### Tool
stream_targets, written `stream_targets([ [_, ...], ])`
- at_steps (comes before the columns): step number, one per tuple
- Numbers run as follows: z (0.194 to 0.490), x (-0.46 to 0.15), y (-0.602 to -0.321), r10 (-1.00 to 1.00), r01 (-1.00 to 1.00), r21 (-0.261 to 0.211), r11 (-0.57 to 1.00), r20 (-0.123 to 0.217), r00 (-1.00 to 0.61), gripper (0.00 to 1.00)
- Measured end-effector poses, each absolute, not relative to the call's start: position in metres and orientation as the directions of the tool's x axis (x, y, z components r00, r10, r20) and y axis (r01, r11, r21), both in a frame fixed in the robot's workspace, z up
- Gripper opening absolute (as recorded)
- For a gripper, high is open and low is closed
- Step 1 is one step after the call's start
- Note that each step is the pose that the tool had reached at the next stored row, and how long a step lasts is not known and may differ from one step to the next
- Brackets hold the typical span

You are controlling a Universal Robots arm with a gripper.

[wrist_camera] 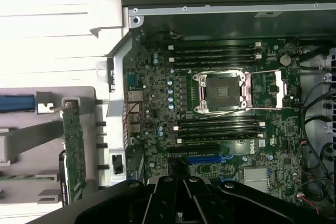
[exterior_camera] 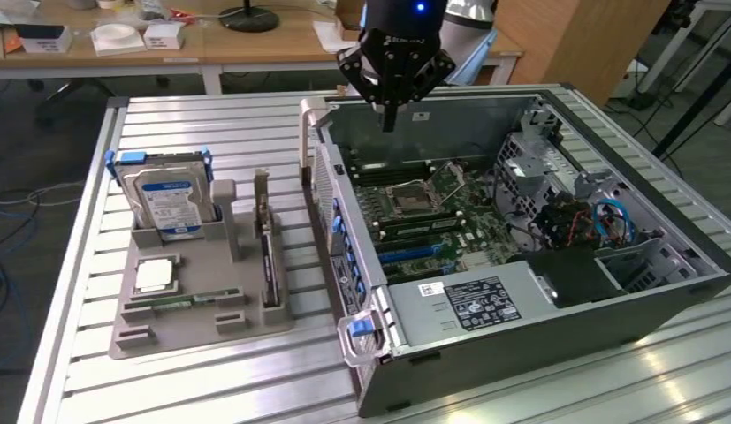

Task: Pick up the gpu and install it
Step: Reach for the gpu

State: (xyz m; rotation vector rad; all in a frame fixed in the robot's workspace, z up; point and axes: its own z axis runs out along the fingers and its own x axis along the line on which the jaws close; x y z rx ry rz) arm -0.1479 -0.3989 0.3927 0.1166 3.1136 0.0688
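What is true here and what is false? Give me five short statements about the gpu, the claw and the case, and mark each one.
1. The gpu stands on edge in the grey holder beside the computer case. True.
2. The claw is shut on the gpu. False: it is shut but empty, hanging over the open case.
3. The case lies open with its motherboard exposed. True.
4. A fan cooler covers the processor socket. False: the socket is uncovered.
5. The hard drive sits inside the case. False: it stands in the holder, to the exterior view's left of the gpu.
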Motion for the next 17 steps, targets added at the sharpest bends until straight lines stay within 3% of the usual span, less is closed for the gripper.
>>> stream_targets([
  [17, 0.392, -0.174, -0.399, 0.075, 0.074, 0.045, 0.996, -0.023, -0.997, 0.11],
])
